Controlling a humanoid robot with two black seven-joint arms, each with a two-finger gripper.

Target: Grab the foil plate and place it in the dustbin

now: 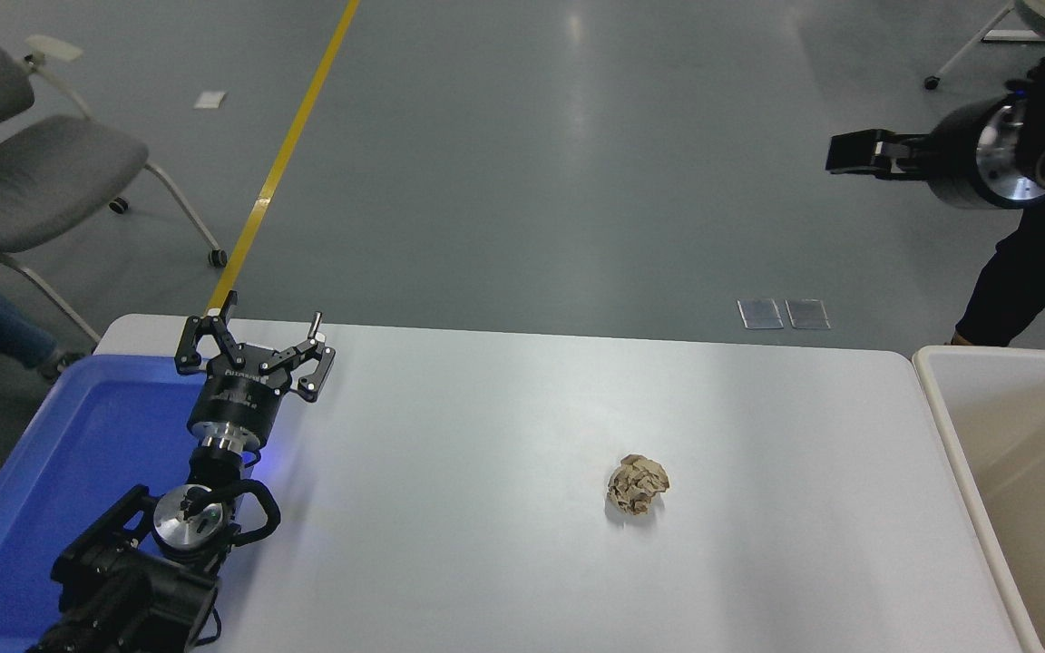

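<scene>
The foil plate is out of view. The dustbin (pixel 940 399), a cream plastic bin with a thick pale rim, stands at the table's right end, and the part of its inside that shows holds nothing. My right gripper (pixel 849 152) hangs high at the upper right, over the floor beyond the table, pointing left. It is seen edge-on, with nothing visible in it. My left gripper (pixel 273 310) is parked at the table's far left, open and holding nothing, beside the blue tray.
A crumpled brown paper ball (pixel 638 485) lies on the white table (pixel 486 435), right of centre. A flat blue tray (pixel 78 453) sits at the left edge. A person's dark trouser legs (pixel 1021 272) stand behind the bin. A grey chair (pixel 33 172) is at the far left.
</scene>
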